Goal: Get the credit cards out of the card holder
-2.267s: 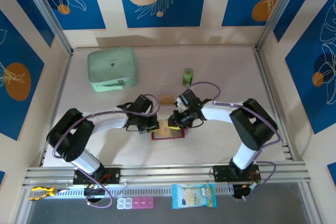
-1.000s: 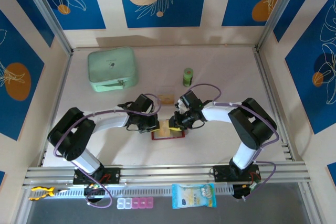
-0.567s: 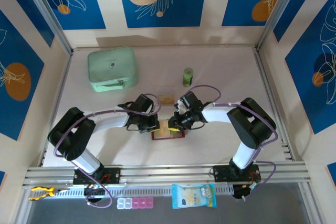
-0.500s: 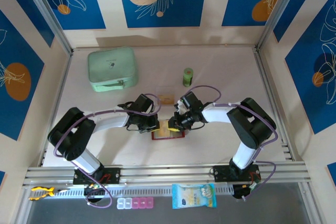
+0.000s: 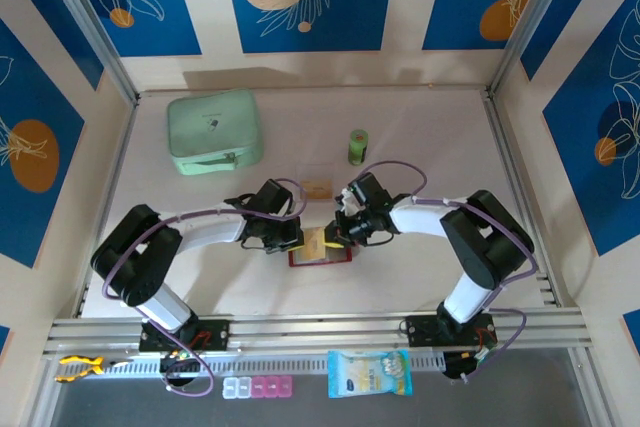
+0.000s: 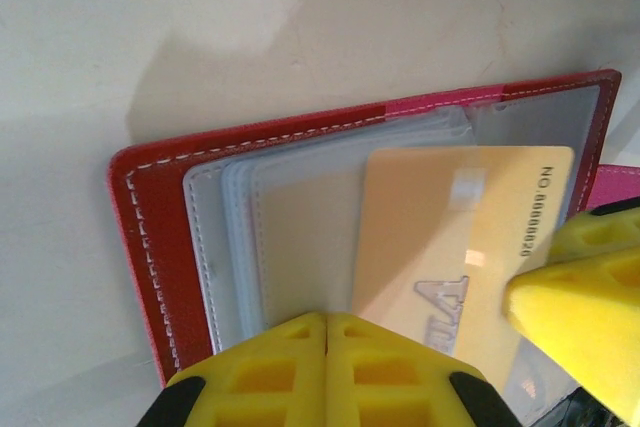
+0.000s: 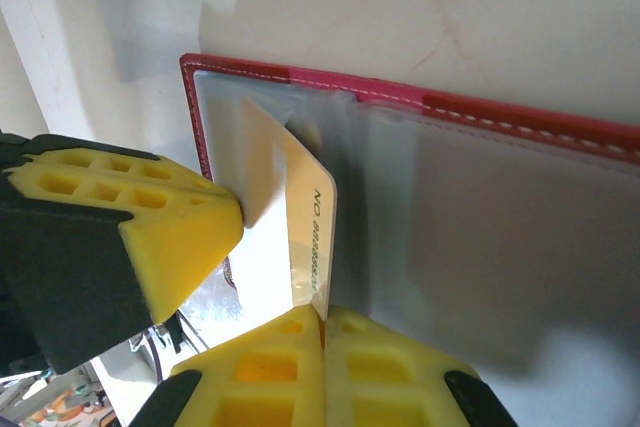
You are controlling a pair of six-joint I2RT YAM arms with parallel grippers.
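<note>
My R fingers [image 7: 330, 332] are grasping one credit card [image 7: 285, 212] by its edge; the card is tilting up over the clear sleeves [image 7: 450, 207]. My L fingers [image 6: 335, 332] are clenched together, w/ tips pressing on the sleeves of the card holder [image 6: 140, 237]. The holder is lying open on the counter [image 5: 420, 147], at ctr of the top view. A 2nd card [image 5: 315, 187] is lying flat just above it. A mint-green case [image 5: 214, 130] is sitting at upper left, and a green cylinder [image 5: 357, 146] is standing above ctr.
</note>
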